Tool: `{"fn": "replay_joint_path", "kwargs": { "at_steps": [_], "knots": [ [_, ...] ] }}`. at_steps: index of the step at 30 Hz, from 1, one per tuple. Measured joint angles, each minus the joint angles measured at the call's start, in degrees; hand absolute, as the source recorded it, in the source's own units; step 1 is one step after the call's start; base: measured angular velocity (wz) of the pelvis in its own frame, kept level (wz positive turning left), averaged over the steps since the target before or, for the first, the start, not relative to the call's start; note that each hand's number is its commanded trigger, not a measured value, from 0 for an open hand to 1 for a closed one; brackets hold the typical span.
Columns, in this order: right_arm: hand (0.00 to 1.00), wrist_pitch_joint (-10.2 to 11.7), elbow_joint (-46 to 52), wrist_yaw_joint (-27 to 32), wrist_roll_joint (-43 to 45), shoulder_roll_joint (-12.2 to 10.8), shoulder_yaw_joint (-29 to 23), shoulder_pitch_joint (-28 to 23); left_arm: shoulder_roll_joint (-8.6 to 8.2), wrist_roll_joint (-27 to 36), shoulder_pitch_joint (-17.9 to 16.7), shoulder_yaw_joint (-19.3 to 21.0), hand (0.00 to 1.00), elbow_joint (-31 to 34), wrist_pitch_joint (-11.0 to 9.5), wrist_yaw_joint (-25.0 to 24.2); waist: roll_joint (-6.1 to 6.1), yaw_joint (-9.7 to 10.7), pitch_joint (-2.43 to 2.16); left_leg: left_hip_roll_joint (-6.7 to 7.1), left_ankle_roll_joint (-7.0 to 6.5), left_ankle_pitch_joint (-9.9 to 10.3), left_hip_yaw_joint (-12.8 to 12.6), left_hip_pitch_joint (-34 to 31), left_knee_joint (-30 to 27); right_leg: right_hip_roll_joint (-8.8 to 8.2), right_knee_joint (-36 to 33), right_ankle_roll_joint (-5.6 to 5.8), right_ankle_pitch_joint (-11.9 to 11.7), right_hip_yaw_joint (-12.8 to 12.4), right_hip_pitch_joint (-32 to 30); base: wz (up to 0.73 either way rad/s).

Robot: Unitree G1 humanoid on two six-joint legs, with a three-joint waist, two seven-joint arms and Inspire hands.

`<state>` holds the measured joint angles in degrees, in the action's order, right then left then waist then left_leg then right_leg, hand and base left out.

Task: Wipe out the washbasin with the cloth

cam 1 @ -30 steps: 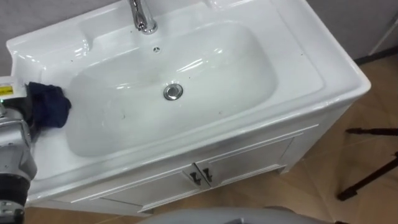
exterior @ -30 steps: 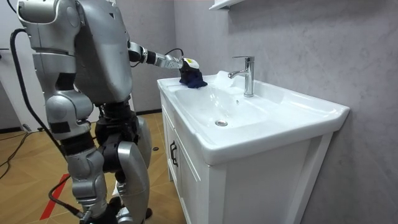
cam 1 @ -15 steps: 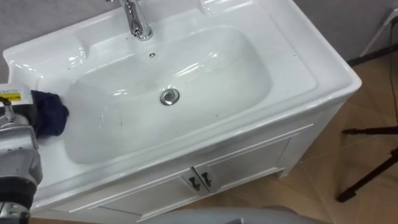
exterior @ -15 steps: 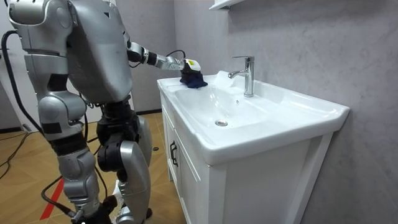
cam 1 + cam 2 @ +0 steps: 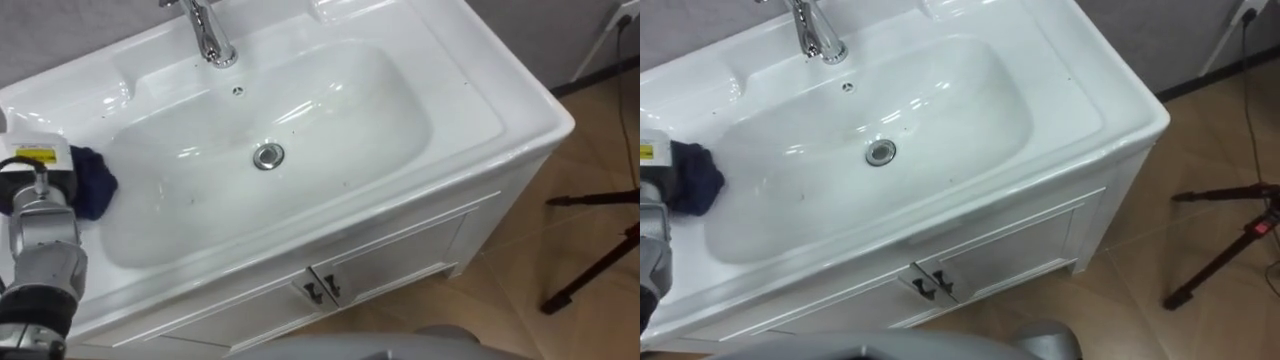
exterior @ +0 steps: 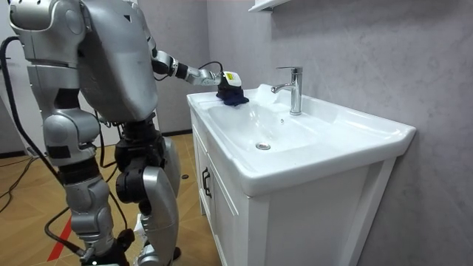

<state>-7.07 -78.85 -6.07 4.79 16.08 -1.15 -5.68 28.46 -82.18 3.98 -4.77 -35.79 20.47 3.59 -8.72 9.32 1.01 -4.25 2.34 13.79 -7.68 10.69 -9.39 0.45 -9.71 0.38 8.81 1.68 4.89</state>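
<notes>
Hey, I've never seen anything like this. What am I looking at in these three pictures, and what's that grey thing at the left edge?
It's a humanoid robot, standing on two legs at a white basin. Two pictures come from cameras in its head, looking down, so they show nearly the same thing. The third comes from a camera standing in the room and shows most of the robot. The grey thing is its left arm, ending in its left hand. At that hand, on the basin's left rim, is a dark blue cloth for wiping; how it is gripped is hidden. You also see the faucet, the drain and the cabinet doors below.
</notes>
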Motion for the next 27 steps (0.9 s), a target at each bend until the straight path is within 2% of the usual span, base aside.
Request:
{"fn": "replay_joint_path", "kwargs": {
  "at_steps": [2, 7, 12, 14, 19, 22, 25, 27],
  "knots": [
    [0.0, 0.01, 0.18, -0.21, 0.02, 0.03, 0.06, 0.26, -1.11, -0.36, 0.0, -0.19, 1.0, 0.33, -0.07, 2.21, 0.34, -0.03, 0.0, 0.0, 0.0, 0.0, -0.04, 0.02, 0.0, -0.02, -0.03, 0.0, 0.0, -0.06, -0.03, 0.02],
    [0.0, -0.02, 0.07, -0.56, 0.34, 0.03, 1.18, 0.92, -1.56, -0.79, 0.01, -2.07, 1.0, -0.2, 0.05, 5.18, 1.08, 0.06, -0.11, 0.03, 0.0, 0.0, -0.17, 0.01, 0.0, -0.01, -0.03, 0.0, 0.0, -0.24, 0.03, 0.0],
    [0.0, -0.04, 0.07, -1.04, 0.39, 0.04, 2.32, 1.1, -1.9, -0.68, 0.01, -4.48, 1.0, -1.52, -0.03, 7.37, 1.15, 0.38, -0.18, 0.04, 0.0, 0.0, -0.23, 0.17, -0.01, -0.01, -0.16, 0.0, 0.0, -0.29, 0.17, 0.0],
    [0.0, -0.07, 0.06, -0.99, 0.51, 0.05, 2.32, 1.25, -2.9, -0.71, 0.01, -4.67, 1.0, -2.55, -0.94, 8.35, 1.14, 0.79, -0.2, 0.04, 0.0, 0.0, -0.38, 0.27, -0.02, 0.03, -0.22, 0.0, 0.0, -0.48, 0.15, -0.02],
    [0.0, -0.15, 0.31, -1.27, 0.62, 0.07, 2.18, 1.3, -4.79, -1.02, -0.06, -6.77, 1.0, -6.73, -3.27, 8.45, 1.18, 1.49, -0.31, -0.05, 0.0, 0.0, -1.82, 0.86, 0.0, 0.24, -0.94, 0.0, 0.0, -1.8, 0.08, -0.16],
    [0.0, -0.47, 0.34, -1.71, 1.05, 0.06, 2.08, 1.22, -6.13, -1.05, -0.05, -6.8, 1.0, -7.68, -3.51, 8.01, 1.78, 1.59, -0.47, -0.15, 0.0, 0.0, -2.72, 1.0, 0.0, 0.44, -1.0, -0.05, -0.03, -2.65, -0.15, -0.15],
    [0.0, -0.56, 0.29, -1.65, 2.62, 0.07, 2.03, 1.26, -6.28, -1.1, -0.08, -6.8, 1.0, -8.42, -3.5, 6.93, 2.01, 1.58, -0.83, -0.22, 0.0, 0.0, -3.1, 1.33, 0.02, 0.65, -0.99, -0.12, -0.11, -3.43, -0.22, -0.14],
    [0.0, -0.81, 0.2, -1.66, 2.55, 0.06, 2.04, 1.25, -6.35, -0.8, -0.15, -6.8, 1.0, -8.95, -3.5, 6.82, 2.01, 1.52, -0.85, -0.21, 0.0, 0.0, -3.2, 2.0, 0.07, 0.72, -0.98, -0.12, -0.1, -3.77, -0.07, -0.11]
  ]
}}
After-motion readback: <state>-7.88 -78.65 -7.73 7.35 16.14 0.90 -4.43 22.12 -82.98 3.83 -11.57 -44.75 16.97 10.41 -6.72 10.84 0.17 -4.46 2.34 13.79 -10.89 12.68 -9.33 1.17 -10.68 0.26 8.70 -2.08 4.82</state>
